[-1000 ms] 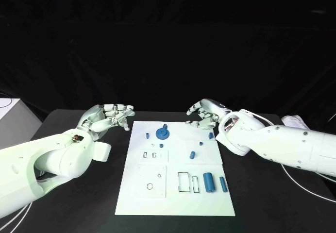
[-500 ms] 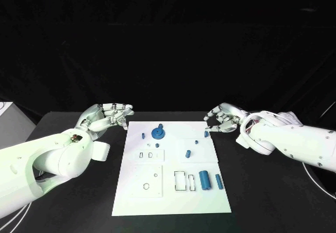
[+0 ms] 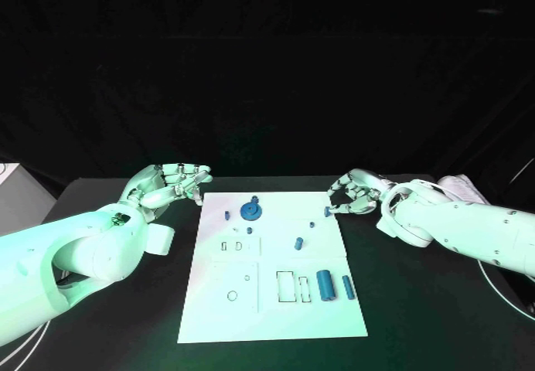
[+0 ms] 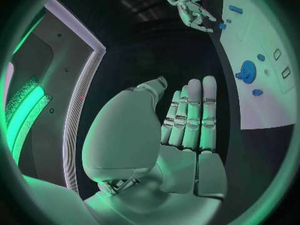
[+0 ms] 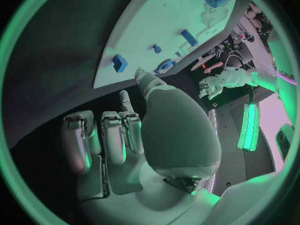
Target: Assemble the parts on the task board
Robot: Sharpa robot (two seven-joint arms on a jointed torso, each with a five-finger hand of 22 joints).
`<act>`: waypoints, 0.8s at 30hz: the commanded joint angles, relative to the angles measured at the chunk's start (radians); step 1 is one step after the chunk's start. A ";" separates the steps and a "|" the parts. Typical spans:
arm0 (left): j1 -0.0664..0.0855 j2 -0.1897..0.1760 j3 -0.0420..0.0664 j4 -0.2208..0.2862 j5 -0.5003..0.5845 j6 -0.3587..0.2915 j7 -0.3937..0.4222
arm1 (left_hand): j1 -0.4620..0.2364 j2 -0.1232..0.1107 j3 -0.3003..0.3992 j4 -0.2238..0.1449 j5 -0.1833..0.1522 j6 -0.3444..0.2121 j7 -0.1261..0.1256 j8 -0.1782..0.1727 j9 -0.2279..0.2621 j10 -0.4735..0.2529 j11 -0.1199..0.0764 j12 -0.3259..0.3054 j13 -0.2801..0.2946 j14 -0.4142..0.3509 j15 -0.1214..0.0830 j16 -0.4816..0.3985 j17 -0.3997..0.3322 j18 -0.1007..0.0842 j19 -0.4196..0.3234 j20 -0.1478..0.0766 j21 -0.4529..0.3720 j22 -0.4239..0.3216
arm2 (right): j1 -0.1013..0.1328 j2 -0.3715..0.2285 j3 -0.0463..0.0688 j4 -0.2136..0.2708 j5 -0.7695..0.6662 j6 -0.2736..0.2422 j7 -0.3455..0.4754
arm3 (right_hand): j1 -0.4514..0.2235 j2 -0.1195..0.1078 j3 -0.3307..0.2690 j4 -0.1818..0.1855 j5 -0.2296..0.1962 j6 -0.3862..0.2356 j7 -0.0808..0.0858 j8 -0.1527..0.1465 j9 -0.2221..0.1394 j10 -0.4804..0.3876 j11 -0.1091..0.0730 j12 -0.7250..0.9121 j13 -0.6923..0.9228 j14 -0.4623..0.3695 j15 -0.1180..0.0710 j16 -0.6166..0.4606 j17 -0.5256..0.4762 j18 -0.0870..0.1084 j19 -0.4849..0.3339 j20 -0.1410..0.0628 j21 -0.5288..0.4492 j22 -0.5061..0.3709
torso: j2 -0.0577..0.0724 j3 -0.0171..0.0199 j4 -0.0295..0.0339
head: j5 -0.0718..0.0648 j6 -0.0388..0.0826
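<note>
- Task board (image 3: 223, 309): white plate on the black bench (image 3: 434, 309), lower centre of the head frame.
- Nearest row on the board: empty rectangular slots (image 3: 294, 286), then a large blue cylinder (image 3: 325, 285) and a thin blue cylinder (image 3: 349, 287) lying side by side to their right. Oval slot (image 3: 232, 296) on the left.
- Mid board: small blue peg (image 3: 299, 243) right of centre; two small slots (image 3: 232, 246) on the left.
- Far end: blue round part with an upright stem (image 3: 252, 209) standing on the board, small blue pieces near it (image 3: 227, 216), one at the right edge (image 3: 327, 210).
- Left robot hand (image 3: 173, 185): off the board, just beside its far left corner, centre left of the frame. Fingers straight and close together in the left wrist view (image 4: 187, 130), nothing in them.
- Right robot hand (image 3: 355, 197): just off the far right edge of the board, centre right of the frame. Fingers curled in (image 5: 106, 135); fingertips near the edge piece, contact unclear. Cannot tell whether it has hold of anything.
</note>
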 commanded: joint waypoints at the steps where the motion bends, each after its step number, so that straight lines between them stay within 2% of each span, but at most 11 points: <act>1: 0.000 0.002 0.001 0.001 -0.005 0.018 0.015 | -0.004 -0.002 0.002 -0.005 -0.006 -0.009 0.000 -0.005 0.001 -0.006 -0.003 -0.004 0.001 -0.008 -0.002 -0.004 -0.001 0.014 -0.005 0.002 0.001 0.001 | -0.008 0.015 -0.001 -0.018 -0.024 0.011 -0.026 | -0.001 -0.001 -0.006 0.000 -0.001 -0.006 -0.002 -0.003 -0.002 0.091 0.006 0.003 0.251 0.106 0.007 0.004 0.263 -0.007 0.105 0.003 0.002 0.263 | 0.000 -0.0004 0.0019 | 0.000 -0.005; 4: 0.000 0.001 0.001 0.001 -0.005 0.017 0.015 | -0.004 -0.002 0.002 -0.005 -0.006 -0.009 0.000 -0.005 0.001 -0.007 -0.003 -0.004 0.001 -0.008 -0.002 -0.004 -0.002 0.014 -0.006 0.002 0.001 0.001 | -0.017 0.028 -0.001 -0.037 -0.026 0.014 -0.039 | -0.001 0.000 -0.006 0.000 -0.001 -0.005 -0.002 -0.003 -0.002 0.093 0.006 0.007 0.253 0.106 0.007 0.004 0.263 -0.007 0.105 0.003 0.002 0.263 | 0.000 -0.0020 0.0026 | -0.001 -0.007; 9: 0.000 -0.001 0.001 0.001 -0.005 0.016 0.014 | -0.004 -0.002 0.002 -0.005 -0.006 -0.009 0.000 -0.005 0.001 -0.007 -0.003 -0.004 0.001 -0.008 -0.002 -0.004 -0.002 0.014 -0.006 0.002 0.001 0.001 | -0.026 0.038 -0.001 -0.050 -0.028 0.018 -0.049 | -0.001 0.001 -0.006 0.000 -0.001 -0.005 -0.002 -0.003 -0.002 0.093 0.006 0.007 0.253 0.106 0.007 0.004 0.263 -0.007 0.105 0.004 0.002 0.263 | -0.001 -0.0012 0.0035 | 0.001 -0.011; 14: 0.000 -0.003 0.001 0.000 -0.005 0.014 0.014 | -0.005 -0.001 0.003 -0.005 -0.005 -0.009 0.000 -0.005 0.001 -0.007 -0.003 -0.004 0.001 -0.008 -0.002 -0.004 -0.002 0.014 -0.007 0.002 0.001 0.000 | -0.030 0.044 -0.002 -0.057 -0.029 0.016 -0.054 | -0.001 0.002 -0.006 0.000 -0.001 -0.004 -0.002 -0.002 -0.002 0.094 0.006 0.008 0.254 0.106 0.008 0.004 0.263 -0.007 0.105 0.004 0.002 0.263 | -0.001 -0.0032 0.0020 | 0.003 -0.012; 17: 0.000 -0.004 0.001 -0.002 -0.005 0.014 0.014 | -0.005 -0.001 0.003 -0.005 -0.005 -0.009 0.000 -0.005 0.001 -0.007 -0.003 -0.004 0.001 -0.008 -0.002 -0.004 -0.002 0.014 -0.007 0.002 0.001 0.000 | -0.031 0.048 -0.002 -0.063 -0.028 0.014 -0.055 | -0.001 0.006 -0.007 0.002 0.000 -0.002 -0.001 -0.001 -0.001 0.095 0.007 0.009 0.255 0.106 0.009 0.004 0.263 -0.007 0.105 0.005 0.002 0.263 | -0.002 -0.0027 0.0023 | 0.003 -0.013; 24: 0.000 -0.006 0.001 -0.005 -0.005 0.013 0.014 | -0.004 0.000 0.003 -0.005 -0.005 -0.009 0.000 -0.005 0.002 -0.007 -0.003 -0.004 0.001 -0.008 -0.002 -0.004 -0.002 0.015 -0.007 0.002 0.001 0.001 | -0.036 0.054 -0.002 -0.073 -0.025 0.018 -0.056 | -0.005 0.037 0.004 0.015 0.001 0.018 -0.003 0.010 0.001 0.100 0.006 0.016 0.259 0.106 0.008 0.004 0.263 -0.007 0.105 0.006 0.002 0.263 | -0.001 -0.0030 0.0022 | 0.004 -0.016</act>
